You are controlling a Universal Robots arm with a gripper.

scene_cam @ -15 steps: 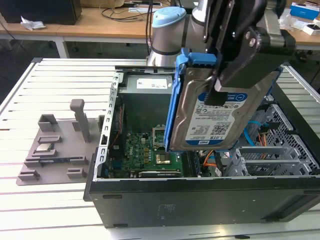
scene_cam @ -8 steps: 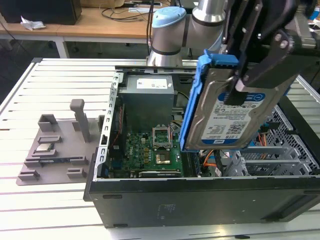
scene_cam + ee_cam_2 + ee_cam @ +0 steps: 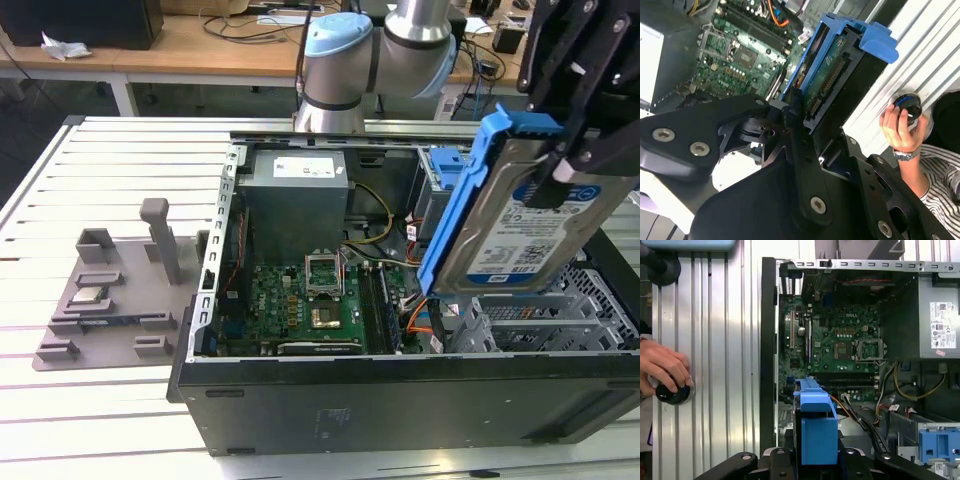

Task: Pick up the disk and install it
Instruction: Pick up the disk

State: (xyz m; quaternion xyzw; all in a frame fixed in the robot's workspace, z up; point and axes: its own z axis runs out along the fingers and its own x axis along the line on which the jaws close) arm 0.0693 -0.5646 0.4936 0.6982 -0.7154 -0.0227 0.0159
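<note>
The disk, a silver hard drive with a white-and-blue label in a blue plastic bracket, hangs tilted on edge in the air over the open computer case, on the exterior view's right. My black gripper is shut on it from above. In the second wrist view the disk sticks out from between the gripper fingers, with the green motherboard beyond it. In the first wrist view the bracket stands out from the gripper over the case's edge.
Inside the case lie the motherboard, a grey power supply, a metal drive cage and another blue bracket. A grey fixture plate with a small chip lies on the exterior view's left. A person's hand rests on a black knob.
</note>
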